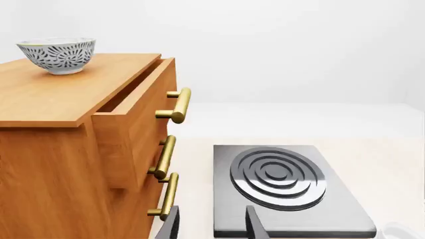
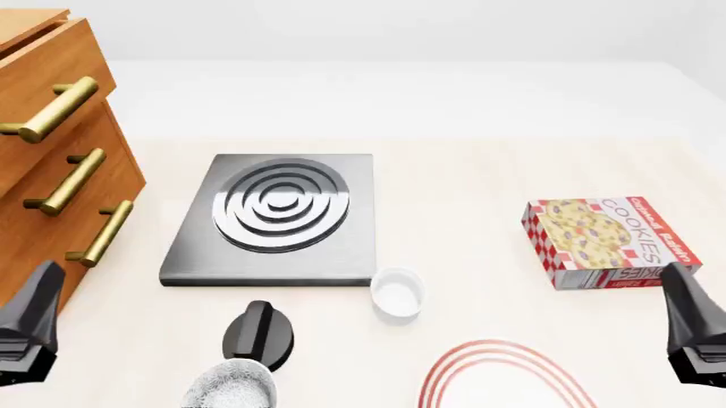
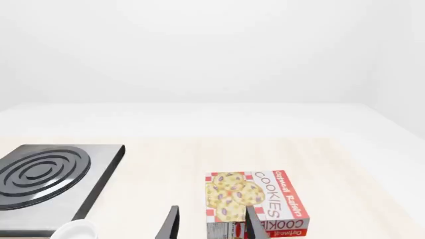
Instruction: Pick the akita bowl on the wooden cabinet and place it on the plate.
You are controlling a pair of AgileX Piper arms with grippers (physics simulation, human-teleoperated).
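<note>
Because the akita bowl (image 1: pixel 58 55) stands upright on top of the wooden cabinet (image 1: pixel 59 144) at the desk's left edge, the left end effector (image 1: pixel 211 224) is the nearer one; the bowl lies well above it and off to its left, well apart. Both it and the right end effector (image 3: pixel 211 223) are released, holding nothing. The plate (image 2: pixel 499 378) lies near the front edge.

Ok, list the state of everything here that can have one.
Top drawer: pulled partly open.
Patterned bowl: upright on the cabinet, empty as far as I can see.
Plate: flat on the table, nothing on it.
Small white dish: upright, empty.
Cookie box: lying flat, closed.
Left gripper: open, empty.
Right gripper: open, empty.
</note>
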